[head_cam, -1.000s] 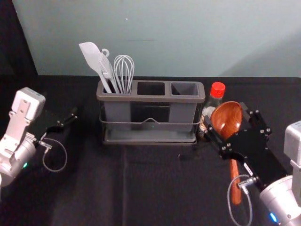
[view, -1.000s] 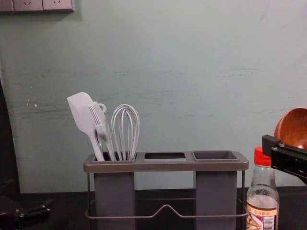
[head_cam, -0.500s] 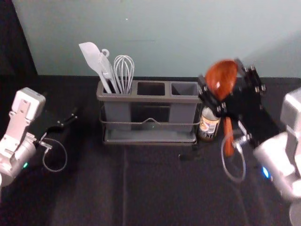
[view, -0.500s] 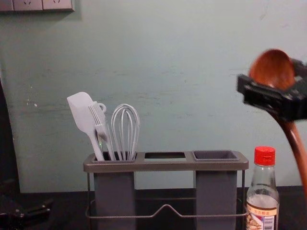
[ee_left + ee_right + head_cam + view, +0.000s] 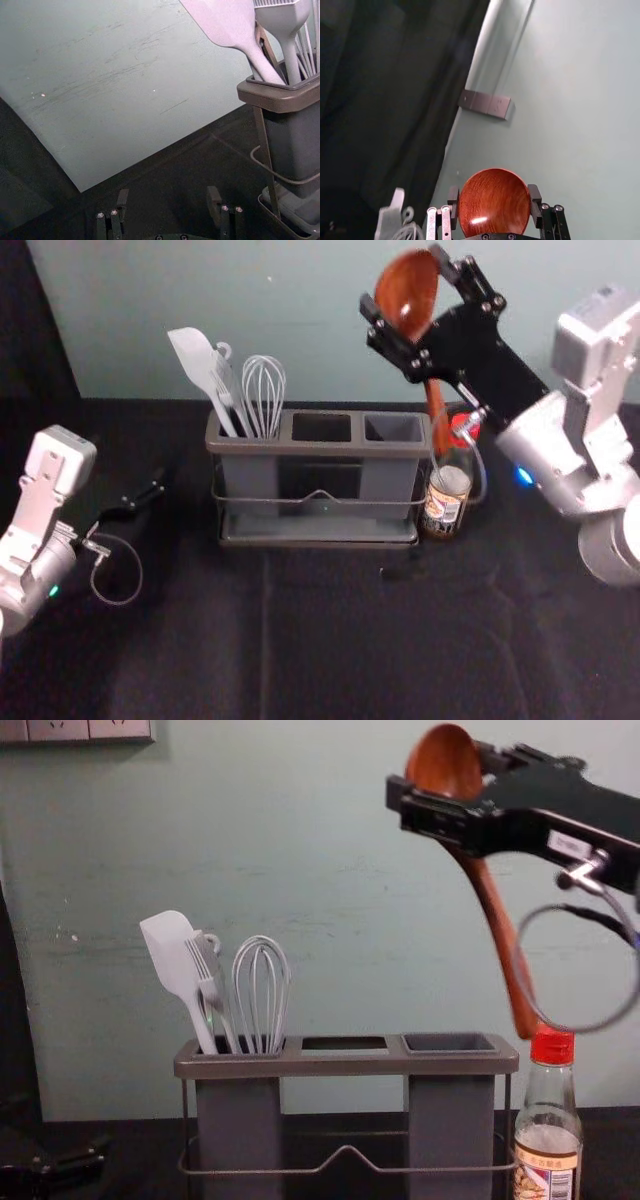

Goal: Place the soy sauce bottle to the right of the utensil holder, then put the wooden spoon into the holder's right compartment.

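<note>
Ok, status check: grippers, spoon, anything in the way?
Right gripper raised, gripping wooden spoon by its bowl, handle down. Left gripper open, idle at left. Right compartment empty; soy sauce bottle alongside, might snag the handle.

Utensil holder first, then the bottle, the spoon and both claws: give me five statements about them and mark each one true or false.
1. The right claw grips the wooden spoon by its bowl. True.
2. The spoon's handle stands in the right compartment. False: the spoon is in the air, and that compartment is empty.
3. The soy sauce bottle stands upright to the right of the utensil holder. True.
4. The whisk is in the middle compartment. False: it shares the left compartment with the spatula.
5. The left claw, left of the holder, is open and empty. True.
</note>
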{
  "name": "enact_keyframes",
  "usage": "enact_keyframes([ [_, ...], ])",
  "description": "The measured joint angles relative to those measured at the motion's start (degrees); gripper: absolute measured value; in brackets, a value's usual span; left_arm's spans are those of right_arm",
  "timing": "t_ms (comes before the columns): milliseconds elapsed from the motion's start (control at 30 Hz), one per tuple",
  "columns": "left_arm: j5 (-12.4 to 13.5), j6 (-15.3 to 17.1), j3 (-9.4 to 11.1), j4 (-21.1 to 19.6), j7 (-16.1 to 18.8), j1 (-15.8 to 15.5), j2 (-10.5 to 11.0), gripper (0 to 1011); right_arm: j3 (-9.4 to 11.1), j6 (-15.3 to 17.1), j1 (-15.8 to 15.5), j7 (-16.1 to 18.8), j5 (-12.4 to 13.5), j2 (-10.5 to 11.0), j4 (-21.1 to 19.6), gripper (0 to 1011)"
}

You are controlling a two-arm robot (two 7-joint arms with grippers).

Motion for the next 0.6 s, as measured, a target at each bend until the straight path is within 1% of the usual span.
enact_keyframes([
  [33, 0.0, 0.0, 0.0, 0.0, 0.0, 0.0, 0.0, 1000, 0.0, 0.0, 0.0, 0.0, 0.0, 0.0, 0.0, 839],
  [100, 0.01, 0.0, 0.0, 0.0, 0.0, 0.0, 0.0, 1000, -1.09, -2.04, 3.34, 0.64, 0.9, -0.96, 3.98, 839],
  [233, 0.0, 0.0, 0.0, -0.01, 0.0, 0.0, 0.0, 1000, -1.96, -4.84, 6.07, 0.64, 1.11, -2.03, 8.27, 839],
  [267, 0.0, 0.0, -0.01, 0.0, 0.0, 0.0, 0.0, 1000, -2.2, -6.53, 7.2, 0.29, 1.46, -2.76, 10.54, 839],
  [300, 0.0, 0.0, 0.0, 0.0, 0.0, 0.0, 0.0, 1000, -2.29, -7.28, 7.7, 0.1, 1.7, -3.18, 11.66, 839],
  [333, 0.01, -0.01, 0.0, -0.01, 0.0, 0.0, 0.0, 1000, -2.4, -8.86, 8.52, -0.37, 2.28, -3.89, 13.7, 839],
  [400, 0.0, 0.0, 0.0, 0.0, 0.0, 0.0, 0.0, 1000, -2.42, -10.31, 9.16, -0.93, 2.86, -4.71, 15.69, 839],
  [433, 0.0, 0.0, 0.0, 0.0, 0.0, 0.0, 0.0, 1000, -2.4, -11.58, 9.57, -1.27, 3.4, -5.39, 17.32, 839],
  [500, 0.0, 0.0, 0.0, 0.0, 0.0, 0.0, 0.0, 1000, -2.27, -12.82, 9.85, -1.52, 4.08, -6.13, 19.01, 839],
  [533, 0.0, 0.0, 0.0, 0.0, 0.0, 0.0, 0.0, 1000, -2.16, -14.05, 9.96, -1.77, 4.55, -6.74, 20.36, 839],
  [567, 0.0, 0.0, 0.0, 0.0, 0.0, 0.0, 0.0, 1000, -2.16, -14.05, 9.96, -1.77, 4.55, -6.74, 20.36, 839],
  [600, 0.0, 0.0, 0.0, 0.0, 0.0, 0.0, 0.0, 1000, -2.0, -15.09, 9.99, -2.01, 4.87, -7.39, 21.83, 839],
])
